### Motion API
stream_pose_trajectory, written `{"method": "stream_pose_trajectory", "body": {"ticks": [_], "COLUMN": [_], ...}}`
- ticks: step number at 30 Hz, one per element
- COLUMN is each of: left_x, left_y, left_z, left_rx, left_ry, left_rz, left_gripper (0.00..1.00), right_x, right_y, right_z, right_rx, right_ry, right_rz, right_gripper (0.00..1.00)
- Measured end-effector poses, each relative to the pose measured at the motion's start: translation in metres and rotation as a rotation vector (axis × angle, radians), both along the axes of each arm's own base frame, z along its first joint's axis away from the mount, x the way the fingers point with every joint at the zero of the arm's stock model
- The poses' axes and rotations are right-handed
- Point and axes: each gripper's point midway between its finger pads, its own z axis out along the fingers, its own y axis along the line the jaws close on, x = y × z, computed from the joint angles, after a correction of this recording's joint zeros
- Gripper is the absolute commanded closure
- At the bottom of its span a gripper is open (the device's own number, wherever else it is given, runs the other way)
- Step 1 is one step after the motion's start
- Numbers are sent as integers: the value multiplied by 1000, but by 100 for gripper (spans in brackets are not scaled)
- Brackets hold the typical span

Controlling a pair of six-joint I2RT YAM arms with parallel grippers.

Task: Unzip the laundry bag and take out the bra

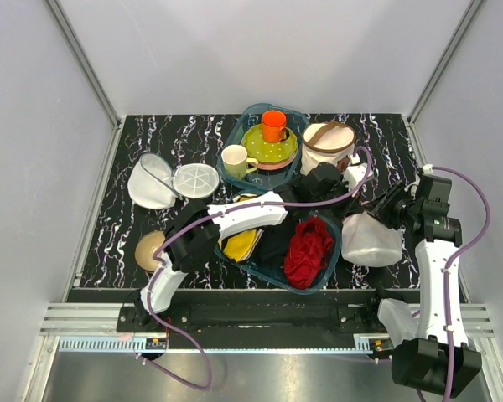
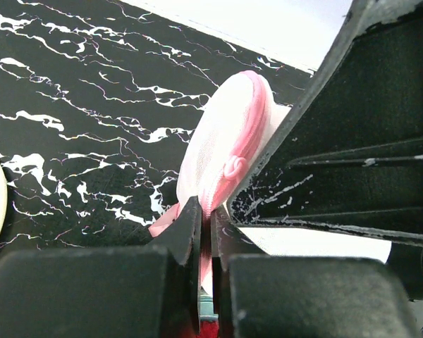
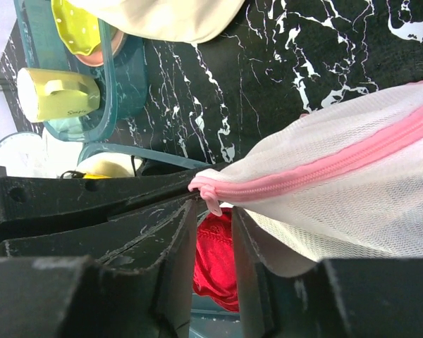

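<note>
The laundry bag (image 1: 370, 241), white mesh with a pink zip trim, is held up above the table, right of the front tray. In the left wrist view my left gripper (image 2: 206, 227) is shut on the pink zip trim at the near end of the laundry bag (image 2: 218, 141). My right gripper (image 3: 213, 236) is open, and the pink zip pull (image 3: 213, 203) hangs at its fingertips with a gap on either side. From above, the left gripper (image 1: 350, 209) and the right gripper (image 1: 387, 211) meet at the bag's far end. The bra is hidden.
A teal tray (image 1: 331, 268) beside the bag holds a red cloth (image 1: 308, 251) and dark and yellow items. Behind stand another tray with an orange cup (image 1: 274, 126) and a cream mug (image 1: 235, 159), and a cream basket (image 1: 327, 144). A white mesh pouch (image 1: 149, 182), a disc (image 1: 194, 180) and a tan dome (image 1: 149, 249) lie left.
</note>
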Motion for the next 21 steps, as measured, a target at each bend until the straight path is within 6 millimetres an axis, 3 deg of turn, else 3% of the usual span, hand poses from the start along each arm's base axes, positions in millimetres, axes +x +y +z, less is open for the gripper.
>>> {"method": "stream_pose_trajectory", "body": {"ticks": [6,13,21], "left_x": [-1,-1,11], "left_y": [0,2,13], "left_z": [-1,-8,-3], "left_rx": [-2,6,-15], "left_ry": [0,-5,-25], "left_rz": [-4,-6,16], "left_gripper": [100,100,100], "right_x": [5,4,-2], "right_y": [-2,-7,-41], "right_z": [3,-1,5], "right_rx": [-1,-10,-163], "right_ry": [-19,-11,-23], "right_rz": [-14,-52,-201], "right_gripper": [100,100,100]}}
